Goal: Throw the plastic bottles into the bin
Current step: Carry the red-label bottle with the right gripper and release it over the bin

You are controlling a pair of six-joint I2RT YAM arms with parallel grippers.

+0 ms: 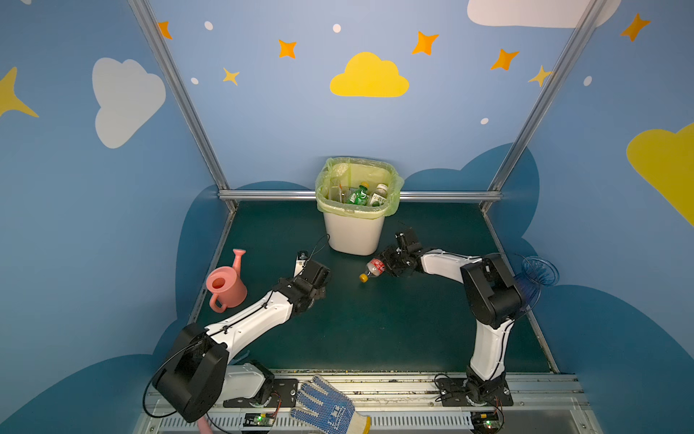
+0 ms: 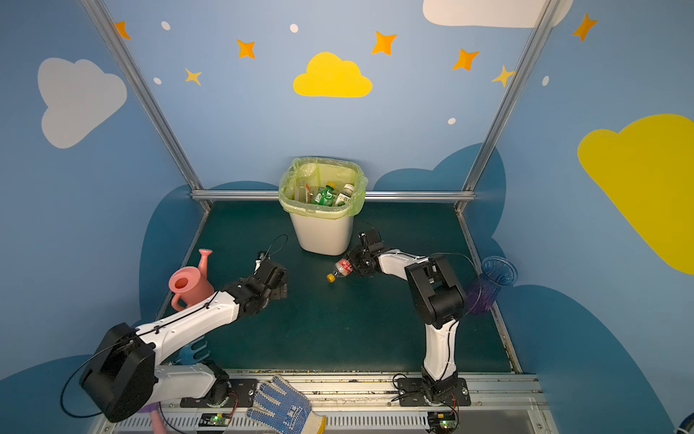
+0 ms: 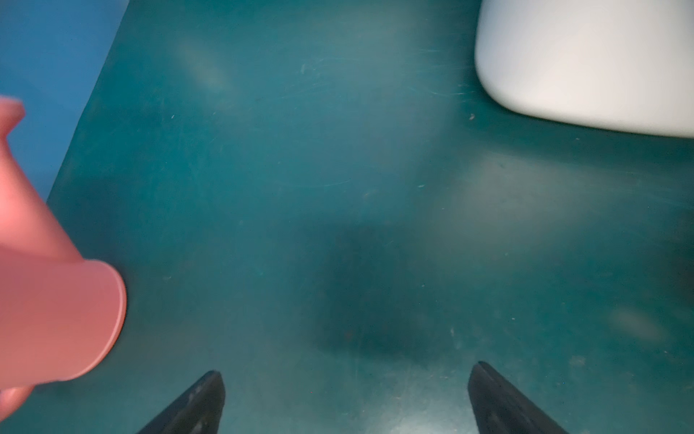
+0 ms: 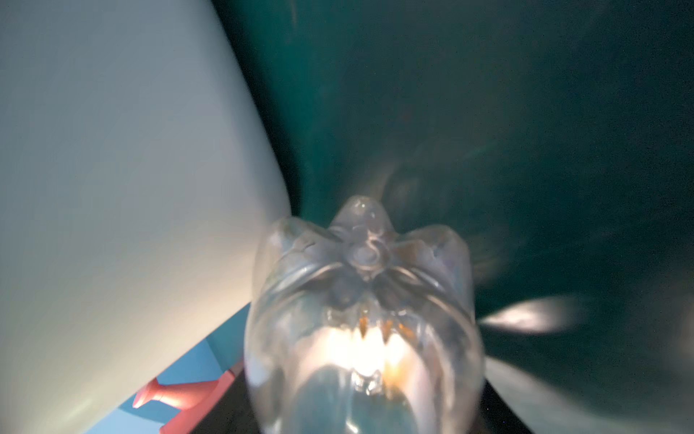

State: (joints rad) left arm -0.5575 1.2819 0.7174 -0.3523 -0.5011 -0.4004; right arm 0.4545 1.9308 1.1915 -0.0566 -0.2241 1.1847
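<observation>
Bottle count: three can be told apart.
- One red-labelled bottle (image 1: 373, 267), clear with an orange cap, is in my right claw (image 1: 386, 266).
- One green bottle (image 1: 358, 195) and one white-capped bottle (image 1: 379, 193) lie inside the bin (image 1: 353, 233). Other clear shapes beside them are too indistinct to count.

There is one bin, one pink watering can (image 1: 225, 285), one blue ribbed vase (image 1: 537, 274) and one dotted glove (image 1: 326, 407).

Right arm: it rises from the front-right base, with the elbow high beside the vase. The forearm reaches left toward the foot of the bin. My right claw is closed on the body of the red-labelled bottle. The bottle's cap points away from the claw, and its moulded base (image 4: 360, 319) fills the right wrist view. I cannot tell whether the bottle touches the green mat (image 1: 375, 330). It sits low, just beside the bin wall (image 4: 112, 188).

Left arm: it stretches from the front-left base toward the centre. My left claw (image 3: 347, 379) points down at bare mat, with its fingers (image 3: 210, 398) wide apart and nothing between them.

Obstacles: the watering can stands close to the left forearm. The bin stands at the back centre, between the two claws and beyond them. The glove lies on the front rail, off the mat.
</observation>
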